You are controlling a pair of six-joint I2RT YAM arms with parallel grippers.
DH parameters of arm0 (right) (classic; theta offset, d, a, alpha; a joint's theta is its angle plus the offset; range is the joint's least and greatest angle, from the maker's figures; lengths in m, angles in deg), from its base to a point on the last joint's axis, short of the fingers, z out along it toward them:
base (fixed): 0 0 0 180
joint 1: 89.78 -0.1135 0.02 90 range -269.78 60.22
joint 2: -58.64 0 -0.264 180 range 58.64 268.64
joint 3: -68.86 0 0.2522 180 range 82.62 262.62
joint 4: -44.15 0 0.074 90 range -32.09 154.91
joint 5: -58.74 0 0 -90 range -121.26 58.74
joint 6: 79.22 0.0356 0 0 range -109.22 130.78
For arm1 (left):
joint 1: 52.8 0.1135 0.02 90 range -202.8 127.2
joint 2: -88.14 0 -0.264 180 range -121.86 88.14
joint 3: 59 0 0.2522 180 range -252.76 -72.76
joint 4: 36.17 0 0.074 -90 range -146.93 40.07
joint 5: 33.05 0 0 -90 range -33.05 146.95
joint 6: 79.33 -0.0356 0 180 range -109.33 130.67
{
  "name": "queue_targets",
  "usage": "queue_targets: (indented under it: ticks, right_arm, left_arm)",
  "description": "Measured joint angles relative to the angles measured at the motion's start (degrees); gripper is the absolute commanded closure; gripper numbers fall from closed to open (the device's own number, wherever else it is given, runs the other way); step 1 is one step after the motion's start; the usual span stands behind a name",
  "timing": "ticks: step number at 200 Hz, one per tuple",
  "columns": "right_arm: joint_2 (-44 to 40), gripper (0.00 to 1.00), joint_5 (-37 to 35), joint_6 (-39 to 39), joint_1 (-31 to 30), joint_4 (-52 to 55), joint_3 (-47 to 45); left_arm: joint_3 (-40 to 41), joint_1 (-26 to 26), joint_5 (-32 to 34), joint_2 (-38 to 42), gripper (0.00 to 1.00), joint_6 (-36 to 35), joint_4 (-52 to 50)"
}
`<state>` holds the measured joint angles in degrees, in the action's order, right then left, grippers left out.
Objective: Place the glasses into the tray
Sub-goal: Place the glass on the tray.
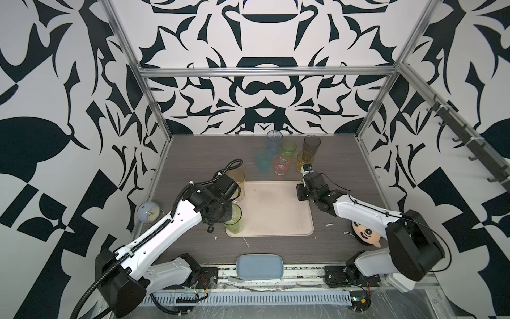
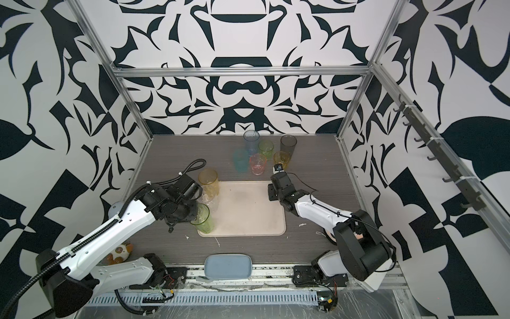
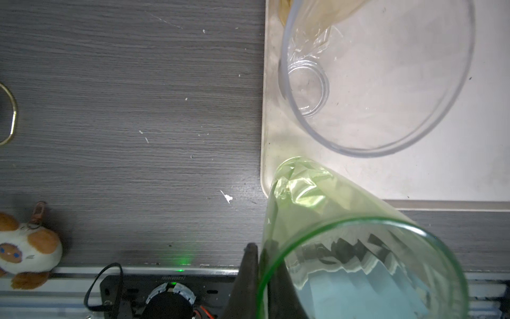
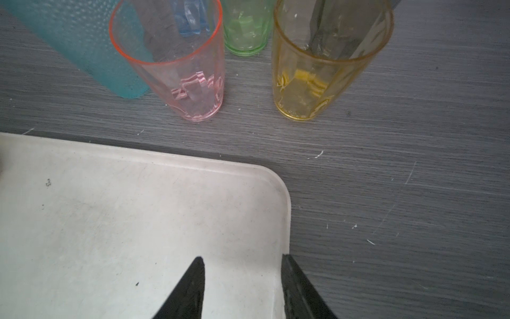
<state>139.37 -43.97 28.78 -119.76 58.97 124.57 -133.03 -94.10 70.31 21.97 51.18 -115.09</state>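
Note:
My left gripper [image 3: 259, 250] is shut on the rim of a tall green glass [image 3: 317, 210] [image 1: 234, 219], one finger inside and one outside. Its base is at the near left corner of the cream tray [image 1: 278, 212] [image 3: 441, 176]. A colourless glass [image 3: 386, 82] and a tall amber one [image 1: 238, 179] stand along the tray's left side. My right gripper [image 4: 242, 262] [image 1: 301, 193] is open and holds nothing, above the tray's far right corner [image 4: 248, 176]. Behind the tray stand pink [image 4: 190, 71], yellow [image 4: 311, 77], teal [image 4: 82, 47], short green [image 4: 245, 30], blue [image 1: 274, 140] and smoky grey [image 1: 311, 145] glasses.
A blue-grey pad [image 1: 259, 266] lies at the table's front edge. A doll head [image 1: 364, 233] sits under the right arm. A small pale clock [image 1: 147, 212] and a plush toy [image 3: 27, 248] are on the left. Patterned walls and metal posts enclose the table.

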Motion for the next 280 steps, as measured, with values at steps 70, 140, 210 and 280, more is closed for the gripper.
queue_targets:
  ticks: [70,140,210,280]
  right_arm:
    - [0.0,0.52,0.0,0.0,0.0,0.0,0.0]
    - [0.0,0.52,0.0,0.0,0.0,0.0,0.0]
    - [0.0,0.52,0.0,0.0,0.0,0.0,0.0]
    - [0.0,0.52,0.0,0.0,0.0,0.2,0.0]
  left_arm:
    - [1.5,-1.0,0.8,-2.5,1.00,0.3,2.7]
    - [2.8,-1.1,1.2,-3.1,0.97,0.4,4.0]
    - [2.8,-1.5,1.7,-3.7,0.72,0.9,4.5]
    - [-5.1,-1.5,5.2,-3.5,0.54,-0.3,1.5]
